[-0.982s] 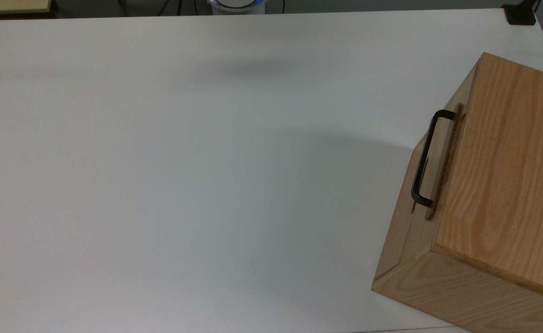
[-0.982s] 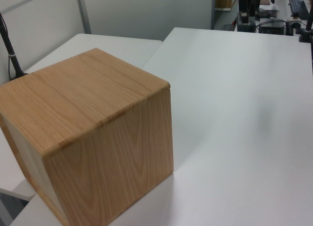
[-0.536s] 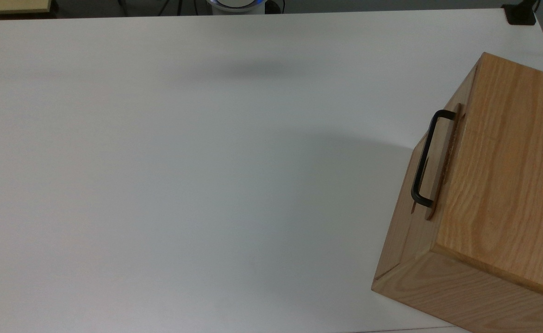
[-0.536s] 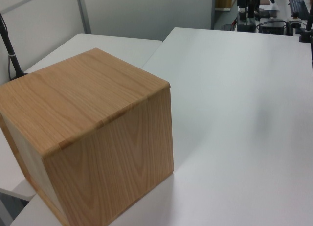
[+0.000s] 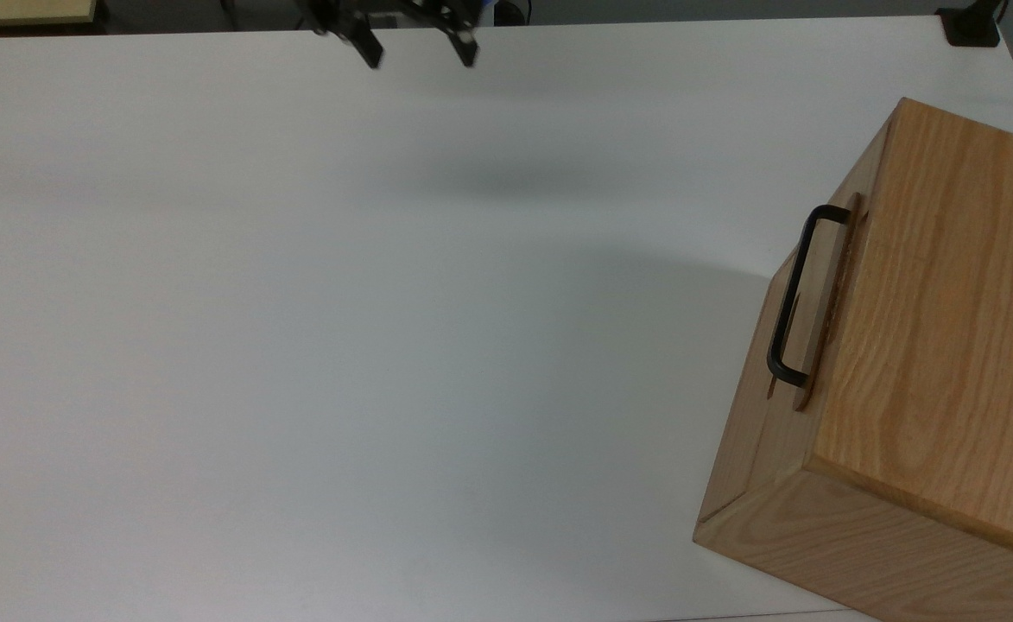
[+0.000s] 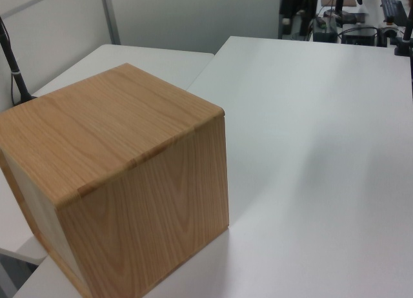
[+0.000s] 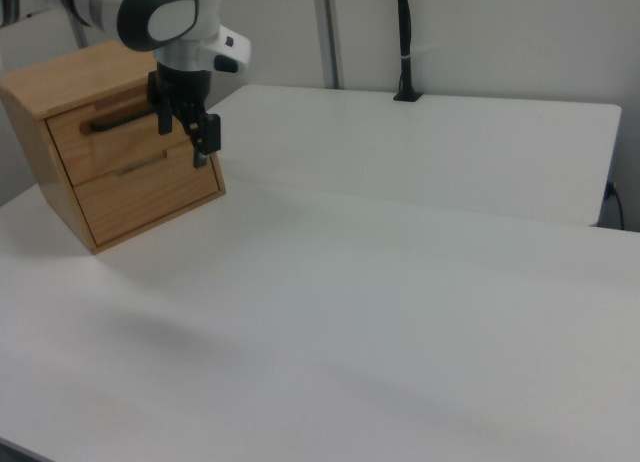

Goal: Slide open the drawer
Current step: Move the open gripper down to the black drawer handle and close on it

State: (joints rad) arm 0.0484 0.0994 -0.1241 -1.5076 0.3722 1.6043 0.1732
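White table (image 5: 299, 345), pale partition walls behind; a black pole (image 7: 404, 42) stood at the far edge in the right view. Half a second earlier the top view held no arm; now the gripper (image 5: 420, 50) had entered at its upper edge, fingers (image 5: 370, 53) spread wide, pinching nothing. One cabinet (image 5: 929, 363), two drawers, one with a black handle (image 5: 793, 298), both shut, well off toward the top view's lower right of the gripper. Cabinet unmoved.
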